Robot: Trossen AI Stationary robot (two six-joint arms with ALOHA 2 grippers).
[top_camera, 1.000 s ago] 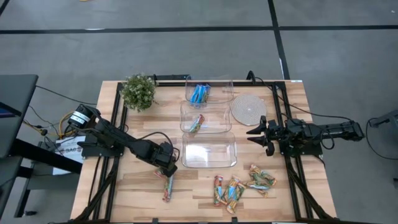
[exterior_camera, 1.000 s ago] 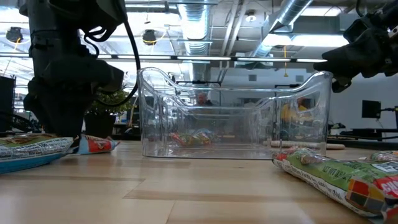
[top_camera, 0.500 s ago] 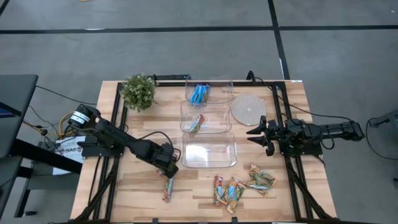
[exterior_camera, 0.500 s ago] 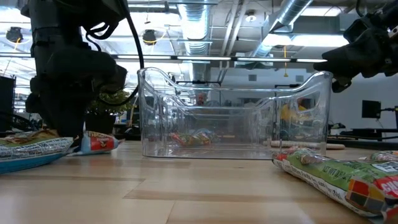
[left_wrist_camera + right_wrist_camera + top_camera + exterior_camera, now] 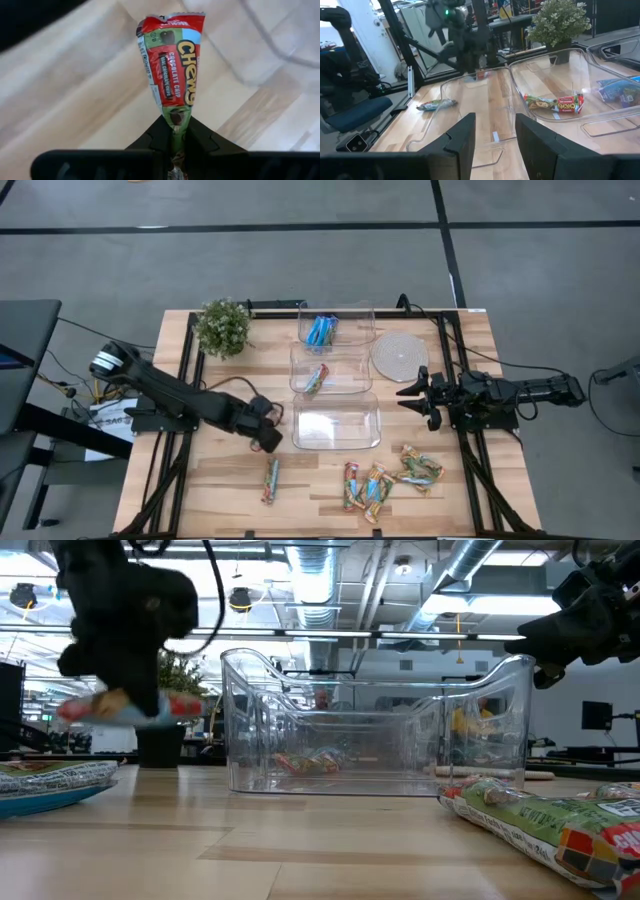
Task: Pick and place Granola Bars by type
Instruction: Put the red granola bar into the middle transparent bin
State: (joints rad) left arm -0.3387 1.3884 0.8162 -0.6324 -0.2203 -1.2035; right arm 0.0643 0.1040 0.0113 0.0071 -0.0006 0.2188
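My left gripper [image 5: 268, 440] is shut on a red-green bar [image 5: 172, 65], which hangs in the air left of the near tub [image 5: 130, 708]. My right gripper [image 5: 414, 394] waits open above the table's right side, past the near tub's right wall; its fingers stand apart [image 5: 495, 135]. One more bar [image 5: 270, 480] lies flat on the wood near the front edge, and several bars lie in a loose heap [image 5: 385, 480]. Blue bars [image 5: 320, 330] lie in the far tub and a red-green one [image 5: 316, 378] in the middle tub. My left gripper pinches the red-green bar around the middle of its wrapper [image 5: 176, 119] between the two fingers. The bar sticks out on both sides of the fingers. It is lifted clear of the table.
Three clear tubs stand in a row from far to near; the near tub [image 5: 335, 422] holds nothing. A potted plant [image 5: 222, 327] stands at the far left, a round woven mat [image 5: 398, 355] right of the tubs. Bare wood lies left of the tubs.
My left gripper, shut on the red-green bar, has risen from the table. The bar went from lying on the wood to hanging clear above it. The other bar near the front edge stayed put.
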